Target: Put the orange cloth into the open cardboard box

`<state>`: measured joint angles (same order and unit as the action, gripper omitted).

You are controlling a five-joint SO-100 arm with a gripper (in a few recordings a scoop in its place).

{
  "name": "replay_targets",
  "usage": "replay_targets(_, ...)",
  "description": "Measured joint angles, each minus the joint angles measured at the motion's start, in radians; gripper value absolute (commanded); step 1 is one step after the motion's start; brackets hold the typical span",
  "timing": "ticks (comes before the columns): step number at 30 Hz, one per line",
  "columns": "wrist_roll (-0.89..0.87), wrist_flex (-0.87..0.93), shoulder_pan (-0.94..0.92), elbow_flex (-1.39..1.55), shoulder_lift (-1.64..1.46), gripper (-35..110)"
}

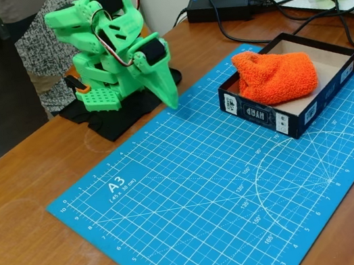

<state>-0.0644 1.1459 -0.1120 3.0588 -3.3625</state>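
From where I stand, the bright orange fluffy towelling cloth [275,76] already lies inside the shallow dark-sided cardboard box with the plain beige floor [324,94], bunched toward the box's left and back part, with one lump riding up over the back-left corner and bare cardboard showing to its right. Its long axis runs roughly across the width of the box.

The green plastic arm is folded down on its black base at the far left of the blue A3 cutting mat [196,204], and its hand [169,93] points down at the mat's edge, empty. The fingers look pressed together into one tapering point, so I take it as closed.

The cloth lies well apart from the hand, off to the right in the fixed view, with open mat between them. I'd judge the task essentially done; any further move would only be a reach rightward to tuck that overhanging lump in.

The wooden tabletop [21,222] carries black power bricks and cables behind the box.
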Motion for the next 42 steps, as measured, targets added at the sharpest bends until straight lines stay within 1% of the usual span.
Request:
replay_targets(16, -0.009, 0.0, -0.029, 0.0, 0.0, 0)
replay_targets(42, -0.009, 0.0, -0.006, 0.0, 0.0, 0)
